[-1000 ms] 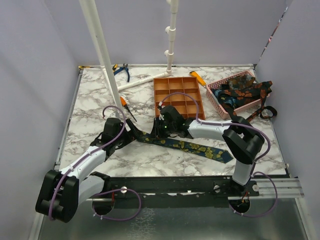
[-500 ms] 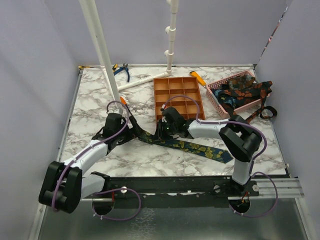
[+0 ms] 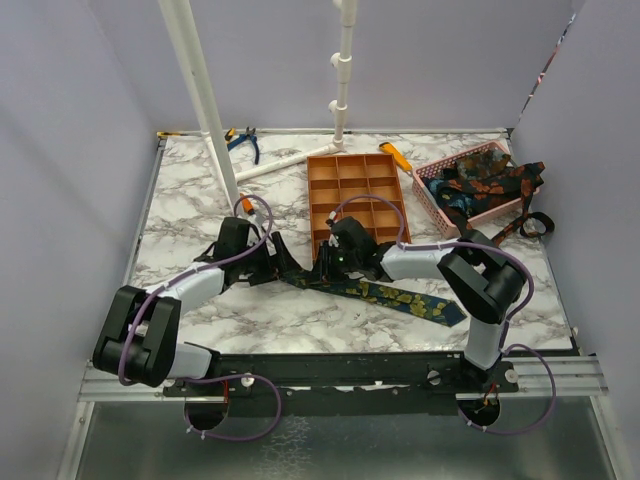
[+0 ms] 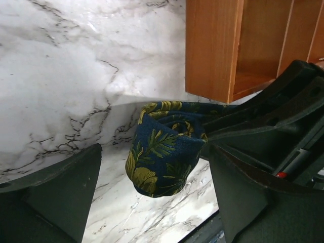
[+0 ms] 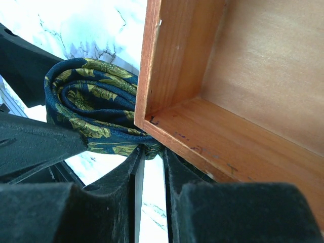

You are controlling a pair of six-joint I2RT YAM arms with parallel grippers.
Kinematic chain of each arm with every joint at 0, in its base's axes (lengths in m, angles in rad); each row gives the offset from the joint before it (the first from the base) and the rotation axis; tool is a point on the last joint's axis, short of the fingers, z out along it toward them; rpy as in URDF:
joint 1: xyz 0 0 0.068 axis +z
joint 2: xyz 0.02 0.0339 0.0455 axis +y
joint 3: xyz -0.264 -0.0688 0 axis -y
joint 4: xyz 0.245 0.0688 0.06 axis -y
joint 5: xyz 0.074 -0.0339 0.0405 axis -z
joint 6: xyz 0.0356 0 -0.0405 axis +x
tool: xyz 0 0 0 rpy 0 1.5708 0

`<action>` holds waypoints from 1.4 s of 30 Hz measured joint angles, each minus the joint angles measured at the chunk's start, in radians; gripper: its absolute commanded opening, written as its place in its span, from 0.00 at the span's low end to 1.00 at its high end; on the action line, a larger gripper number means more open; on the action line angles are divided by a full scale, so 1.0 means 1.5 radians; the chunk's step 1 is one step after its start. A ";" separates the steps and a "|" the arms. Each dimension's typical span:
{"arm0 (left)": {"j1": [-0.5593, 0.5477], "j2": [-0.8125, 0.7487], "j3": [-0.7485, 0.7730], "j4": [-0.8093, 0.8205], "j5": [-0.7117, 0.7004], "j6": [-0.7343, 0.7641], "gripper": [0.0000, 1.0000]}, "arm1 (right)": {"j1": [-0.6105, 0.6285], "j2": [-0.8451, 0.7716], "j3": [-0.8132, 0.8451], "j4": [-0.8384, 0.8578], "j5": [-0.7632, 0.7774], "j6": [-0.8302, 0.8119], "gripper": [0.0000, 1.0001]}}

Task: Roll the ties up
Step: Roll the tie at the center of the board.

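Carrying surface: the marble desk (image 3: 190, 210) bears both containers and the work in hand.
Pink basket (image 3: 430, 203): it stands at the far right of the desk, heaped with more ties (image 3: 485, 185), dark with orange and teal prints. One trails over its rim onto the desk.
Orange tray (image 3: 355, 180): it stands at the middle back, divided into compartments. None shows anything inside from above, and the corner one in the right wrist view is bare wood.
Tie (image 3: 400, 296): navy with yellow-gold leaves, it lies flat on the desk, slanting from the near right toward the tray, its far end wound up.
Roll (image 4: 164, 154): a loose coil on edge sits close by the tray's near-left corner, between the two arms. Whether it touches the wall cannot be told.
Left fingers (image 4: 61, 197): they are wide apart, one on each side of the roll, and appear clear of it.
Right fingers (image 5: 111, 197): they are nearly together, with a fold of the coil pinched between them just below the tray corner.
Handling, as judged: the tie is light, limp and likely slick. It will not break, but the coil would probably slacken once released.
Hold, as judged: press across the coil's flat sides, keeping the layers squeezed, rather than taking it by the loose tail.
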 measured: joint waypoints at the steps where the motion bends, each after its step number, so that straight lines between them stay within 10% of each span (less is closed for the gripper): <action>1: 0.000 0.004 0.000 0.005 0.009 0.000 0.82 | -0.002 0.000 -0.002 0.003 -0.003 0.000 0.21; 19: 0.004 0.013 -0.044 0.137 0.086 -0.022 0.22 | -0.009 -0.001 -0.018 0.031 -0.022 -0.001 0.21; 24: 0.004 -0.016 -0.065 0.145 0.086 -0.036 0.01 | -0.009 -0.009 -0.018 0.021 -0.022 -0.002 0.35; 42: -0.062 -0.263 -0.132 -0.016 -0.159 -0.161 0.00 | -0.012 -0.150 -0.083 -0.099 0.099 -0.059 0.29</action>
